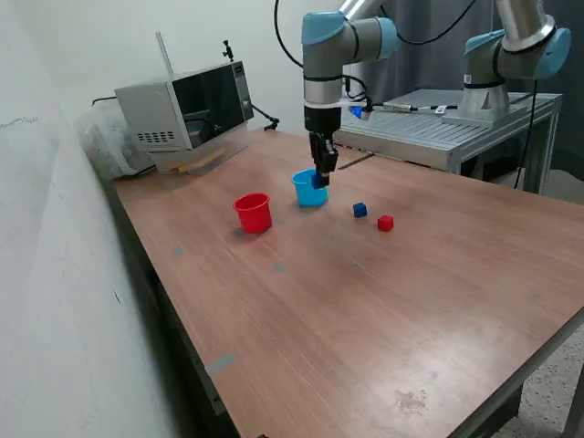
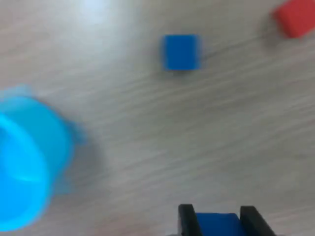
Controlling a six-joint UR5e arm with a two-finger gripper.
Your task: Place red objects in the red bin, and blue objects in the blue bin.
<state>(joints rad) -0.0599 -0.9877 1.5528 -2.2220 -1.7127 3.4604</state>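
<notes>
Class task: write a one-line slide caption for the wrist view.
Gripper holding a blue cube near the blue cup, with another blue cube and a red cube on the table.

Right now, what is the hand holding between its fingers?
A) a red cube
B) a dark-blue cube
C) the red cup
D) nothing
B: the wrist view shows the held dark-blue cube clamped between the two black fingers of the hand, which sits by the light-blue cup in the exterior view.
</notes>
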